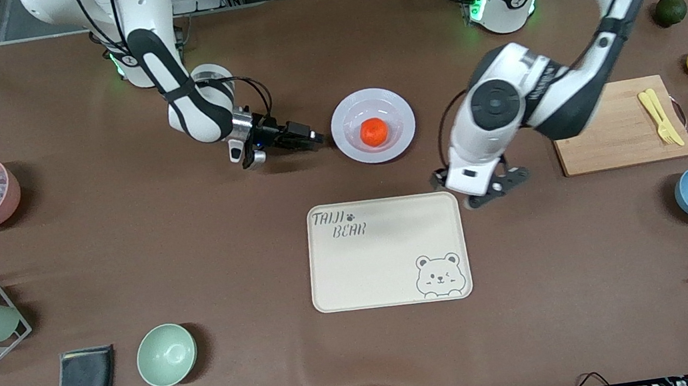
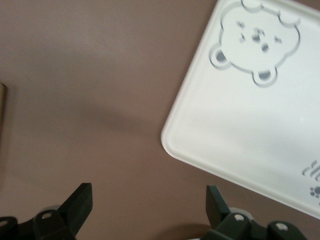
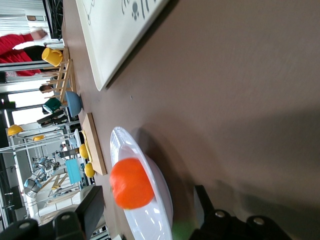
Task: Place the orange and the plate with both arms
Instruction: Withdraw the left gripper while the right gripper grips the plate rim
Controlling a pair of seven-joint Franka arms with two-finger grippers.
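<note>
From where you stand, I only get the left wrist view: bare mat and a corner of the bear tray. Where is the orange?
Observer: The orange sits in the plate, farther from the front camera than the tray.
Operator: And the right gripper?
Observer: The right gripper is low beside the plate's rim, on the side toward the right arm's end, fingers apart just short of the rim edge, not yet clamped.
Operator: Where is my left gripper against the plate?
Observer: The left gripper hangs open over the mat by the tray's corner, clear of the plate.
</note>
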